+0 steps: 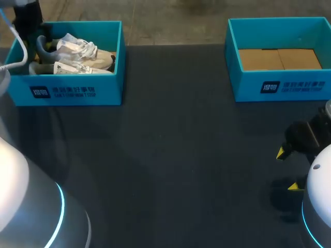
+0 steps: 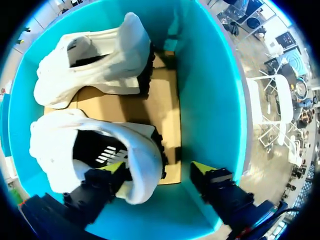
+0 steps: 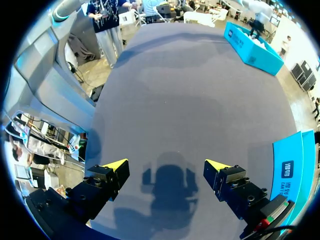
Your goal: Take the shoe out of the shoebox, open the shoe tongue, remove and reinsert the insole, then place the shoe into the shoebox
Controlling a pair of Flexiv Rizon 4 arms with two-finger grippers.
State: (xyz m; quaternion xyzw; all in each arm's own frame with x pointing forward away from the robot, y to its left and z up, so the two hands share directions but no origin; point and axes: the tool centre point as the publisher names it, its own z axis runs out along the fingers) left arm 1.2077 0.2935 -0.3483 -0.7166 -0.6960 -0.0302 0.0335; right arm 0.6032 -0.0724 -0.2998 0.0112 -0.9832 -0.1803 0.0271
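The left gripper [image 2: 160, 170] hangs inside the far-left shoebox [image 2: 212, 100] with its fingers spread apart. One tip sits in the collar of the farther shoe — the other stands clear of its heel. A second shoe [image 2: 95, 60] lies nearer. The right gripper [image 3: 167, 167] hovers over the table [image 3: 175, 90] at near right, fingers apart and holding nothing.

Left shoebox [image 1: 109, 89] and right shoebox [image 1: 248, 87] bear lettering.

On my feed the surroundings include the worktop [image 1: 170, 155]: a dark, matte grey surface, plain and even in tone, with a straight far edge. Light comes from overhead and lays a soft-edged shadow on it.
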